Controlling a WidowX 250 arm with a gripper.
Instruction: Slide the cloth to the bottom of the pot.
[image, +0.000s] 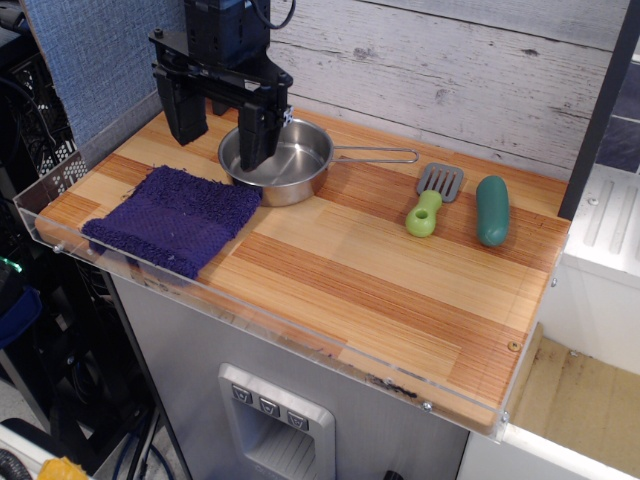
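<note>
Here's the tool (220, 128) up in the upper left of the frame, jaws spread wide and empty, nothing between the two black fingers. It hangs over the back-left part of the bench (380, 280), one finger in front of the left rim of the pot (276, 159), the other further left over bare wood.

The cloth (172, 219), dark purple and fuzzy, lies flat at the left edge of the frame, lower than the tool, down and to the left of those fingers. Its upper right corner looks to be touching or just beside the pot's near wall. The cloth's longer run goes from left to right, dropping slightly.

The pot's thin wire handle (375, 155) sticks out to the right, away from all of this. A green spatula (432, 200) and a green cucumber-like piece (492, 209) sit well apart on the right.

My read: the cloth sits left of the pot's lower side rather than squarely under it, so the tool would need to drop down-left onto the cloth and drag it rightward along the frame.
</note>
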